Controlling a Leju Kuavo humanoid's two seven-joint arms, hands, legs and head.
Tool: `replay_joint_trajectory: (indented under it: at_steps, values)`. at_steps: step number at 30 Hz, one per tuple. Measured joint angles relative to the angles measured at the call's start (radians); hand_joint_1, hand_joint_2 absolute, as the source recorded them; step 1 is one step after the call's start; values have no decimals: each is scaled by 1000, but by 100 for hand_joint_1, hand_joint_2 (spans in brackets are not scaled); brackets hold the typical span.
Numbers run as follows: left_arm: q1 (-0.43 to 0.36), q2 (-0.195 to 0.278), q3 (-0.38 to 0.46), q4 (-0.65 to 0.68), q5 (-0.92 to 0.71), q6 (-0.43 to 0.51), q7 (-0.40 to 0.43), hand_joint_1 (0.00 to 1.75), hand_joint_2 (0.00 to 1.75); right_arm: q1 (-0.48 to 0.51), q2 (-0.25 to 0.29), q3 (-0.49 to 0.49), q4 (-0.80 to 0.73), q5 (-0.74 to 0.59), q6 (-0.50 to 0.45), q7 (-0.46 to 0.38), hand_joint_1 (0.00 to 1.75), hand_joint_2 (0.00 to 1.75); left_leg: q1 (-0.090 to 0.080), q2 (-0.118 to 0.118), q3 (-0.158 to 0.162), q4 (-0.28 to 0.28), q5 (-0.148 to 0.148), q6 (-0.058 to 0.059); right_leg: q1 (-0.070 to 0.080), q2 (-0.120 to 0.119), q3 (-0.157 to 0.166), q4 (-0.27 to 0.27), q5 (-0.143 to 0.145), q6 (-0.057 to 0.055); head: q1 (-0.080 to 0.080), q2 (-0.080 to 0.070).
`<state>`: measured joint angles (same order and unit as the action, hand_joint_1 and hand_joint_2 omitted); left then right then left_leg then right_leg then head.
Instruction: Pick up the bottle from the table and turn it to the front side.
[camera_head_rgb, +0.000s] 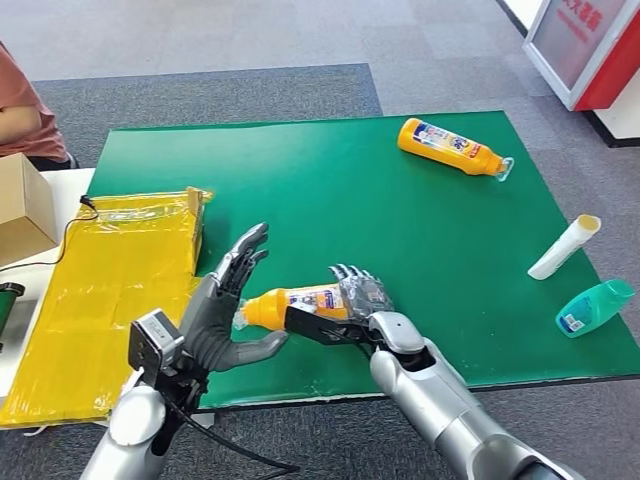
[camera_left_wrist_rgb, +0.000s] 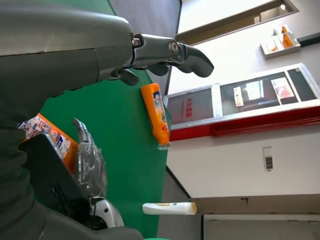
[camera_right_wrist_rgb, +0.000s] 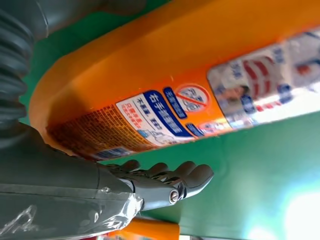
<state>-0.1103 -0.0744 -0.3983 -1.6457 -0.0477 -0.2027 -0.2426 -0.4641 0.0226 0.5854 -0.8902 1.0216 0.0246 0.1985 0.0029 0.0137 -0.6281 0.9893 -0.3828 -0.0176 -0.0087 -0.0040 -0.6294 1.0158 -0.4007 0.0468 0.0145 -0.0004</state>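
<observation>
An orange bottle with a printed label lies on its side just above the near edge of the green mat, cap end pointing left. My right hand is open beside its base end, fingers over the top and the black camera mount along the near side. In the right wrist view the bottle's label faces the camera, with my fingers stretched beside it. My left hand is open, palm facing the cap end and thumb under the neck; whether it touches the cap I cannot tell. The left wrist view shows the bottle and the right hand.
A second orange bottle lies at the mat's far right. A white tube and a teal bottle lie at the right edge. A yellow bag and a cardboard box are on the left, with a person behind.
</observation>
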Motion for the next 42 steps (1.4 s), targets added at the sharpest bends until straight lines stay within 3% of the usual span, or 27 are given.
replay_joint_trajectory:
  at_steps: [9,13,31,35,42]
  values:
    - [-22,1,-1,11,1,1,7,0,175,-39,10,13,77,15,0,9,0,175,0,0,0,0,0,0,0,0,0,0,0,0,0,0]
    - [-40,0,-11,11,6,6,27,0,175,-52,25,14,96,17,4,16,171,175,0,0,0,0,0,0,0,0,0,0,0,0,0,0]
    - [-45,7,-18,11,20,28,37,0,175,-56,35,13,103,-25,1,-3,175,175,0,0,0,0,1,-1,0,0,0,0,1,-1,0,0]
    - [-29,16,-16,11,21,37,14,0,175,-46,35,-10,95,-119,-8,-73,175,175,0,0,1,0,1,-1,0,0,0,0,0,-1,0,0]
    - [7,35,-8,8,37,42,-21,0,175,18,33,-128,33,-408,17,-248,175,175,0,0,0,0,0,-1,0,0,0,0,0,-1,0,0]
